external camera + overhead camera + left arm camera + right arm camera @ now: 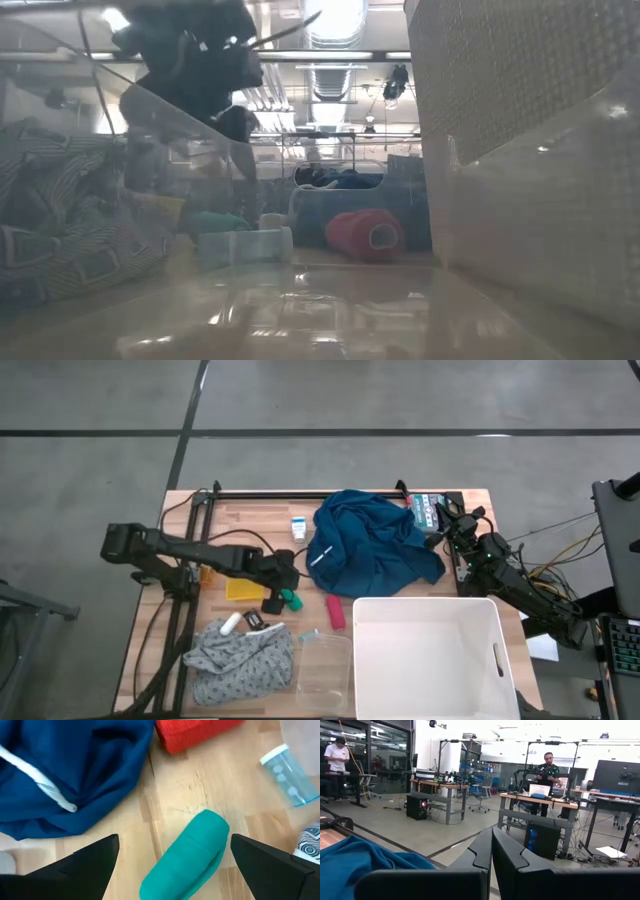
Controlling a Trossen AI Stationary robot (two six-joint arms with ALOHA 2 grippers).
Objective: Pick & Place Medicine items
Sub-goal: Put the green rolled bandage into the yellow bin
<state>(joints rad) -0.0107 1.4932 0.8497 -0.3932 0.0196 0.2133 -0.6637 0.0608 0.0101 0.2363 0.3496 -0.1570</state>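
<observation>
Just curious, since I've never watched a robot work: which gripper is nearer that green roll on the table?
Left. The left gripper has its open jaws either side of the green roll; the right gripper waits beyond the blue cloth.

Even, soft overhead light falls on the table point(250, 520) in the high view, with faint shadows. The low view is dim and hazy, ceiling lamps glaring and reflecting off the glossy surface, near things blurred. The left wrist view is bright, its green roll point(187, 855) slightly soft. The right wrist view's background windows are overexposed.
</observation>
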